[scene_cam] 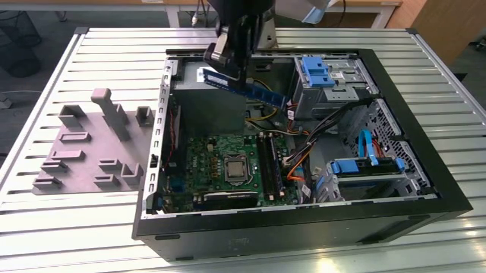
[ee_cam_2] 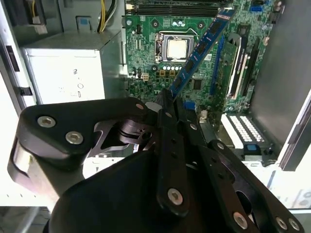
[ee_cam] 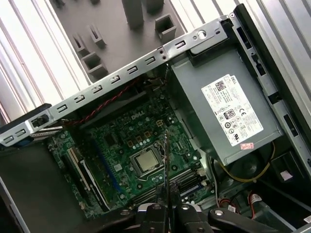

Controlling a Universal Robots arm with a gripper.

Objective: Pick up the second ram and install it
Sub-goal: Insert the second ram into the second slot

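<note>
The second ram, a long dark blue stick with black chips, hangs tilted in the air above the open computer case. My gripper is shut near the middle of it, over the case's back part. In the second wrist view the ram juts out from my gripper over the green motherboard. In the first wrist view the ram shows edge-on above my gripper, in line with the processor. The black memory slots lie below on the motherboard.
A grey fixture plate with upright blocks lies on the slatted table at the exterior view's left of the case. Inside the case are a silver power supply, blue drive brackets, and bundles of cables.
</note>
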